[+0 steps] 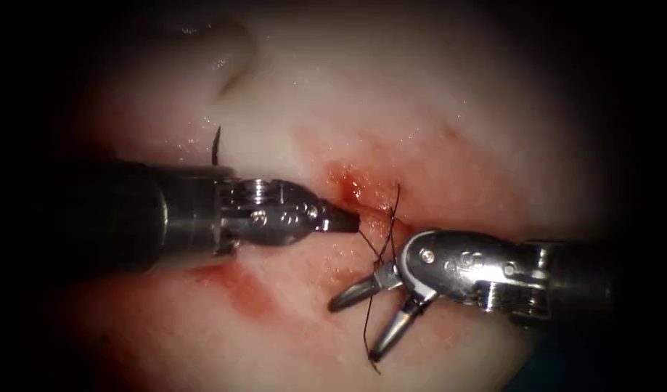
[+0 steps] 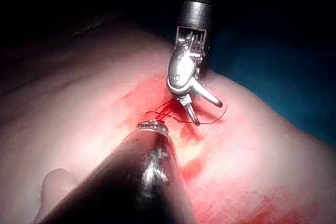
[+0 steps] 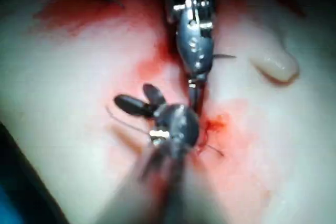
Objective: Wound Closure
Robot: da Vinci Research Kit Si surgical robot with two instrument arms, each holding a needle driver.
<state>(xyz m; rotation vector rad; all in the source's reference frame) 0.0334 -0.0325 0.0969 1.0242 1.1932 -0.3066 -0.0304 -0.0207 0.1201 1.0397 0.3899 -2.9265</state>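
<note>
My right tool [image 1: 362, 319] sits nearest, low on the right of the cut [image 1: 362, 210], its jaws spread wide and gripping nothing. The thread [image 1: 369, 319] runs down between the two spread jaws, touching or just beside the hinge, and its free end trails off past the lower jaw tip. In the right wrist view the same tool [image 3: 137, 100] shows its jaws parted over the tissue [image 3: 63, 108], with a thin line of thread [image 3: 126, 124] beside them.

Further up, the thread rises from my right tool's hinge to the cut, where a dark strand stands up out of the wet red fluid [image 1: 351, 185].

My left tool [image 1: 348, 220] comes in from the left, its tip at the cut's edge with the jaws pressed together. I cannot tell whether they pinch thread or tissue there. In the left wrist view, thread [image 2: 173, 111] loops on the tissue between my left tool [image 2: 155, 125] and my right one [image 2: 202, 109].

Beyond the left tool the dark, pointed end [image 1: 215, 147] of the needle sticks up.
</note>
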